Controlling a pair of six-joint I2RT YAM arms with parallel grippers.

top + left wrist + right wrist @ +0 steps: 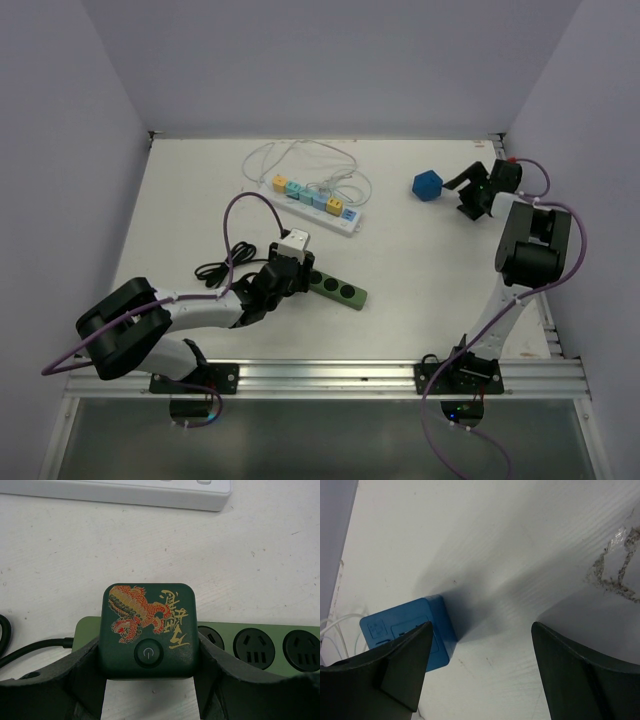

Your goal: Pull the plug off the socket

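A dark green cube plug (148,627) with a red and gold dragon print and a power button sits at the left end of the green power strip (270,647). My left gripper (148,655) is shut on the plug, with one finger on each side. In the top view the left gripper (283,268) holds the plug (295,243) at the strip's (338,289) left end. My right gripper (468,192) is open and empty at the far right, beside a blue cube (427,185). In the right wrist view the blue cube (405,630) lies partly behind the left finger.
A white power strip (318,208) with several coloured plugs lies behind the green one, with white cables (300,160) coiled beyond it. The green strip's black cord (212,270) loops to the left. Walls enclose the table on three sides.
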